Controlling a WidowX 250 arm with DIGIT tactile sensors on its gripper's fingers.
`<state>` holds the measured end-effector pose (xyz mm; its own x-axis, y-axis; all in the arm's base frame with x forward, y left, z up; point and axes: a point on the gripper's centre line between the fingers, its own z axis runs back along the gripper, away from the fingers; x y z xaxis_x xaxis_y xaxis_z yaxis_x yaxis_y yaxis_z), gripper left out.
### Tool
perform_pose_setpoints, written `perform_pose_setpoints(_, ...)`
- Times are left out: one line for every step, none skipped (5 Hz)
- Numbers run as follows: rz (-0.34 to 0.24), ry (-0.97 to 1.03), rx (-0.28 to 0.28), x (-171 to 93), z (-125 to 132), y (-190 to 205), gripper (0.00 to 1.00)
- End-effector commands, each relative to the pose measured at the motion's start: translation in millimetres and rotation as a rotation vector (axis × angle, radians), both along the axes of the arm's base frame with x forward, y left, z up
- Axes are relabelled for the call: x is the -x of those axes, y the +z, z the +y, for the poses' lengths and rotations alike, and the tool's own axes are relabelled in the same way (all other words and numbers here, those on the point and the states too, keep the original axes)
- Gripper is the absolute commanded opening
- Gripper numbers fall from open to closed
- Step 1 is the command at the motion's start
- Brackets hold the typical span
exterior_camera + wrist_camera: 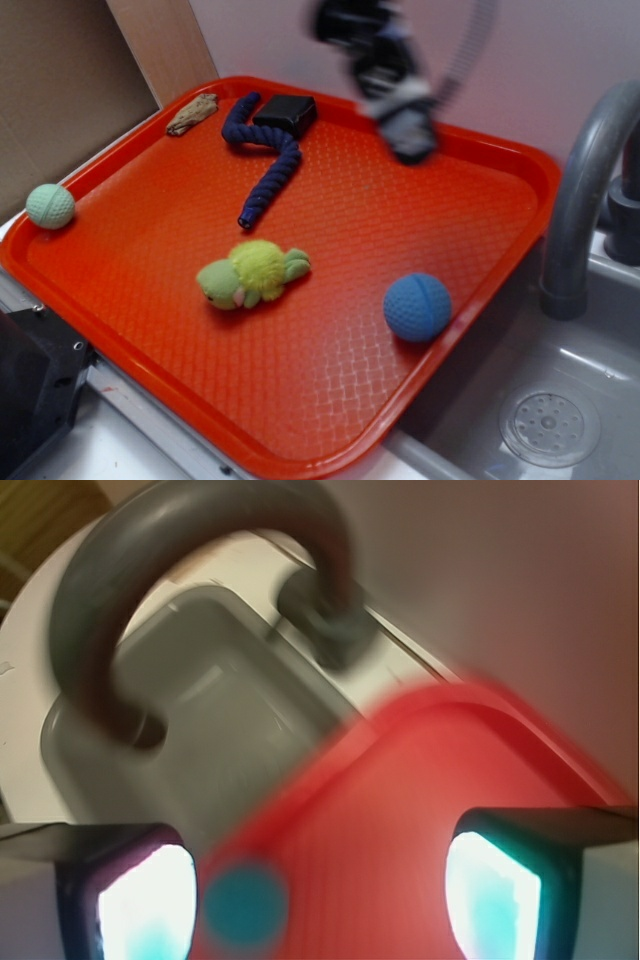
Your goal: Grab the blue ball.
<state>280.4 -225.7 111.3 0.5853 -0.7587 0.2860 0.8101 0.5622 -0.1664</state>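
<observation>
Glowing fingertips [145, 900] of the pincer [320, 895] stand wide apart, empty, above blue ball [245, 903].

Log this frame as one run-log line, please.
phase: approach | gripper: open, empty, above tray | blue ball: on tray, ungrasped

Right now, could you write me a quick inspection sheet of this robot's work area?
Surface: red tray, beside a sink.
Job's things: blue ball near the tray's right edge, untouched.
Clutter: green ball, navy rope, plush turtle, black block, brown scrap.
Grippers: gripper blurred above the tray's far side, open, empty.
Cables: grey cable behind the arm.
Surroundings: grey faucet, sink drain.
</observation>
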Motion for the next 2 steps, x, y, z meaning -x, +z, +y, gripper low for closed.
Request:
perform_pose_setpoints(-0.058, -0.322, 0.044, 82.3, -35.2, 16.2, 1.00)
perform_pose_setpoints(-0.111, -0.282, -0.035, 101.6, -21.5, 29.7, 1.00)
